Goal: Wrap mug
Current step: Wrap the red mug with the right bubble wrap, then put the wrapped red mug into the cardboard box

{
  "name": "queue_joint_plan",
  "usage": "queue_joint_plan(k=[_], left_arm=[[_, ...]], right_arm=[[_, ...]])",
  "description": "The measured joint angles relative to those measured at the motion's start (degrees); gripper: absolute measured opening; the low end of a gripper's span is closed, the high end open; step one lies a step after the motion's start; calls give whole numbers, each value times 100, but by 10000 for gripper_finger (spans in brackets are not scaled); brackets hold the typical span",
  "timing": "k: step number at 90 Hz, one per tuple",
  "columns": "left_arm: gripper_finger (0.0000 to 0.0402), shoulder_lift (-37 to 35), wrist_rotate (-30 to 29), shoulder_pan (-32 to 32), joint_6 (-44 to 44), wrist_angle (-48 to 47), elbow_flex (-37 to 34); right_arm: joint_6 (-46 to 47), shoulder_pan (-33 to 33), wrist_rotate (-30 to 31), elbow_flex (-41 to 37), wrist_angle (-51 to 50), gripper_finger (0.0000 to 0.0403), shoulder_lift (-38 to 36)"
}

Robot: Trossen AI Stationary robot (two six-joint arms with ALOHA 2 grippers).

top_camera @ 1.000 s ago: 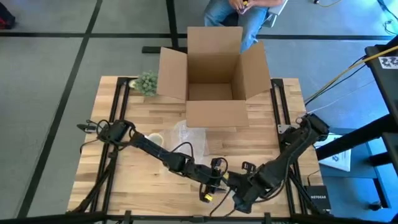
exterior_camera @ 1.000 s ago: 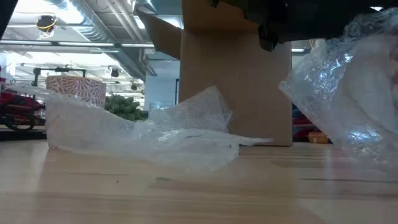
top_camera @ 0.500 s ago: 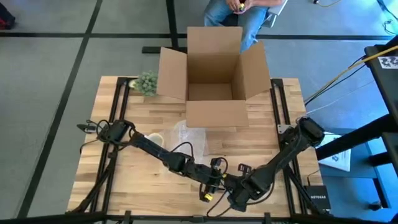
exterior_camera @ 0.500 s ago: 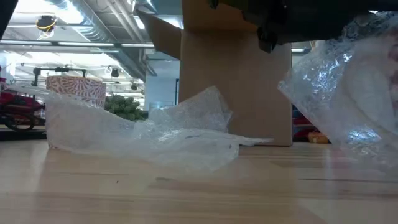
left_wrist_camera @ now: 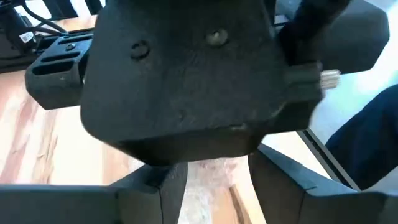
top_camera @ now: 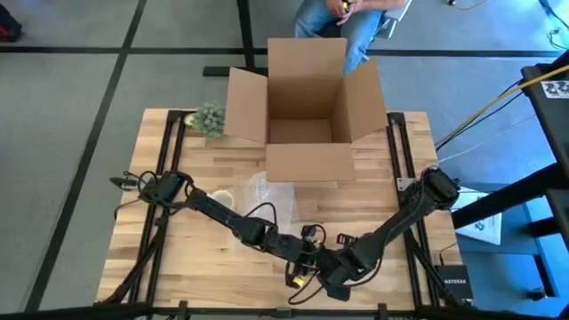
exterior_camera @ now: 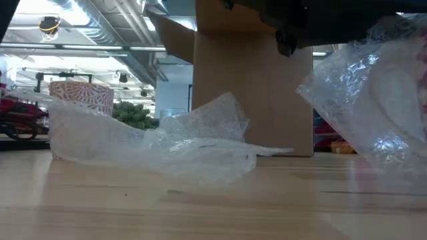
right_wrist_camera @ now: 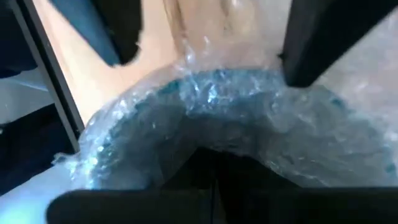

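We see both grippers meeting at the table's [top_camera: 178, 240] near edge: the right gripper [top_camera: 327, 283] grasps a wrapped bundle [right_wrist_camera: 211, 118] (contents unclear); whether the left gripper [top_camera: 307, 258] grips, we cannot tell. Loose wrap [exterior_camera: 153, 137] lies before the box [top_camera: 307, 107].

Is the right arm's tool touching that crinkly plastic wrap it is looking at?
Touching. In the right wrist view the bubble wrap bulges up against the right tool, pressed between its two dark fingers, no gap showing.
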Motion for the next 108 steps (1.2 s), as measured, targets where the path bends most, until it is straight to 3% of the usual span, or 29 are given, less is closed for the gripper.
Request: queue_joint_plan(k=[16, 30, 44, 67, 89, 97, 108], left_arm=[[150, 0, -2, 0, 0, -27, 0], [150, 0, -15, 0, 0, -25, 0], [150, 0, -26, 0, 0, -25, 0], [150, 0, -28, 1, 0, -17, 0], [150, 0, -28, 5, 38, -178, 0], [150, 0, -28, 5, 24, -169, 0], [150, -15, -37, -37, 85, -189, 0]], right_arm=[[183, 210, 657, 405, -337, 36, -245], [218, 454, 1275, 690, -586, 104, -501], [234, 747, 1411, 885, -267, 170, -592], [175, 845, 1751, 881, -136, 217, 99], [-120, 802, 1452, 889, -147, 192, 776], [-28, 779, 1454, 889, -171, 145, 851], [55, 758, 1469, 896, -159, 41, 851]])
